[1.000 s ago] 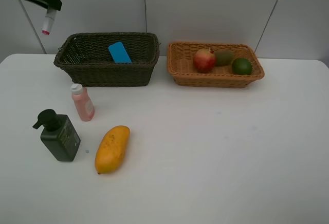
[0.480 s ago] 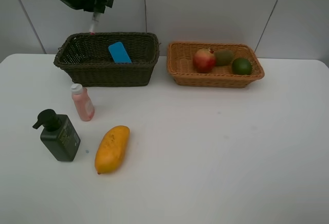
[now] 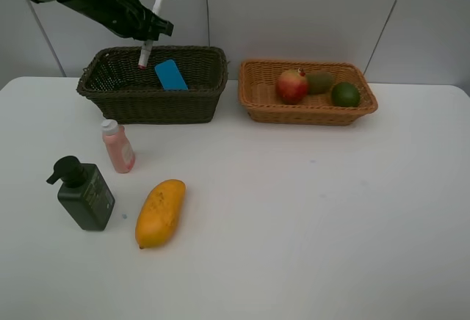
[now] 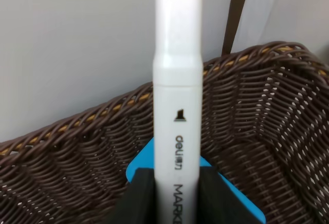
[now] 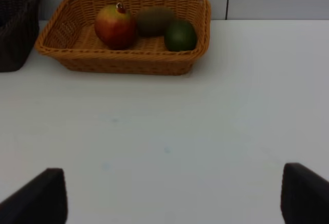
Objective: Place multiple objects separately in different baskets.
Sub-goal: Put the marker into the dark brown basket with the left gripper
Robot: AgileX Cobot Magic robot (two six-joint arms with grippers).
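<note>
My left gripper (image 3: 150, 32) is shut on the white-pink marker (image 3: 145, 54), which hangs pink tip down over the back left of the dark basket (image 3: 150, 106). The left wrist view shows the marker (image 4: 177, 106) clamped between black fingers (image 4: 140, 198), with the blue eraser (image 4: 141, 168) below it. That eraser (image 3: 171, 75) lies inside the dark basket. The orange basket (image 3: 308, 114) holds the red-green pomegranate (image 3: 291, 86), kiwi (image 3: 319, 81) and lime (image 3: 345, 95). On the table stand the pink bottle (image 3: 117, 146) and pump bottle (image 3: 84, 194), and the yellow mango (image 3: 160, 212) lies beside them. My right gripper (image 5: 172, 198) is open and empty, hovering in front of the orange basket (image 5: 123, 62).
A grey panelled wall rises directly behind both baskets. The white table (image 3: 316, 217) stretches to the front and right. In the exterior high view the right arm is out of frame.
My left arm swung right from the top-left corner and lowered, carrying the marker from outside the dark basket to above its interior. Everything else stayed still.
</note>
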